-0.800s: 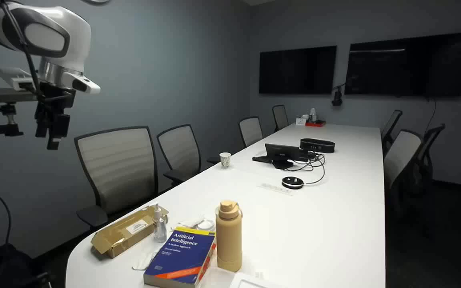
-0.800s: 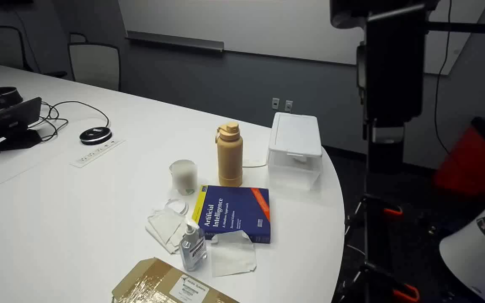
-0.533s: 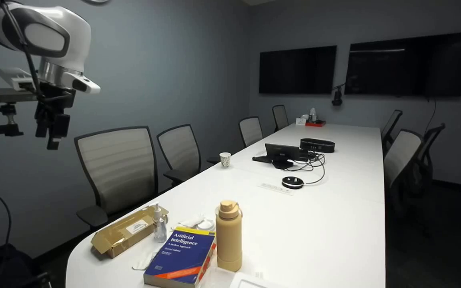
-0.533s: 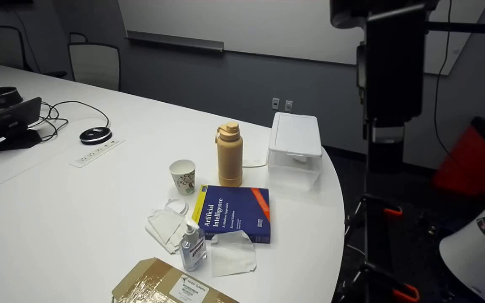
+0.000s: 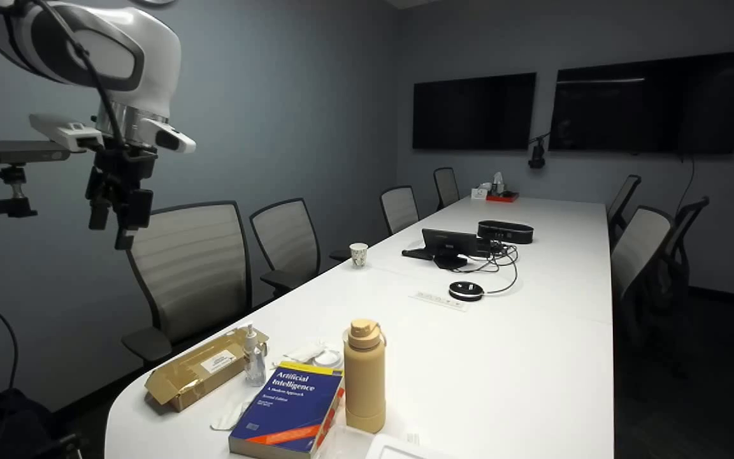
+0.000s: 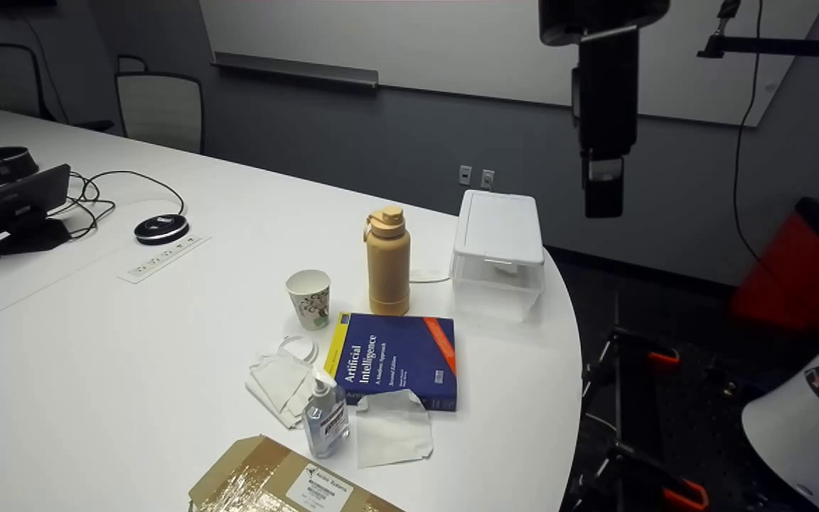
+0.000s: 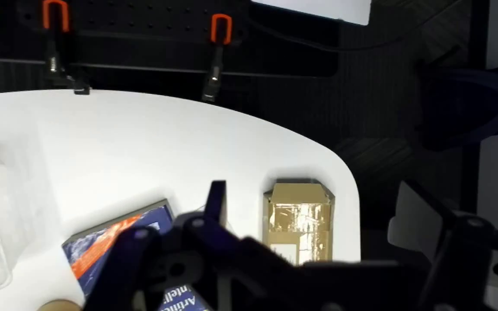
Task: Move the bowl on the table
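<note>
No bowl can be made out on the bench (image 6: 132, 384); the closest likeness is a paper cup (image 6: 310, 301), upright, well in from the near rounded end, just beside the book (image 6: 397, 359). The claw (image 7: 313, 194) hangs high by that end, fingers spread wide — nothing gripped. Were the cup meant, it would probably be light, thin-walled and easily crushed — best taken gently across opposite sides, below the rim.

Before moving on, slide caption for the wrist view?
Past the open gripper: a cardboard box and blue book on the white table.
</note>
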`<state>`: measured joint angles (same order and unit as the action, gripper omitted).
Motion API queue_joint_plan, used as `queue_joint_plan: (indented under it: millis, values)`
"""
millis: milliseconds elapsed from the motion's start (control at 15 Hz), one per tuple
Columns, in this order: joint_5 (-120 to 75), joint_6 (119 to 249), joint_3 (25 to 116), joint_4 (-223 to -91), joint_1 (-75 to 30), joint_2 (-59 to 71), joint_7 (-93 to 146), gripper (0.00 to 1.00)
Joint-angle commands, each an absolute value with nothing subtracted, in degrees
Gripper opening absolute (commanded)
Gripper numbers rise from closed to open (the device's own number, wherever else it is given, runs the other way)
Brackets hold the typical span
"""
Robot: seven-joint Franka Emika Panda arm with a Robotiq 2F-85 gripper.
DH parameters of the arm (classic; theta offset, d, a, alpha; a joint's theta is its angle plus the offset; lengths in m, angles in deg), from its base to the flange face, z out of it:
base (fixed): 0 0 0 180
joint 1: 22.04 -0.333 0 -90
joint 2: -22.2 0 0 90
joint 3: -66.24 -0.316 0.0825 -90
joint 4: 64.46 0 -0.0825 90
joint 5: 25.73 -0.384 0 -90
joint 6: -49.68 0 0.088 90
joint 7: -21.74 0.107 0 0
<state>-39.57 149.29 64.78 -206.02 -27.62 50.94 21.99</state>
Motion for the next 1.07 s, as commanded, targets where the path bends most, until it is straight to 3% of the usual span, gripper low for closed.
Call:
queue_joint_plan:
  millis: [0,600,1000]
  values:
    - [-33.4,147.0,70.3,-206.3,-23.1,50.5,12.7,1.0]
    - [-19.6,151.7,87.2,-203.7,-14.3,39.8,-15.3,1.0]
    - [-23.0,158.1,91.2,-199.4,-10.1,26.7,-27.4,1.0]
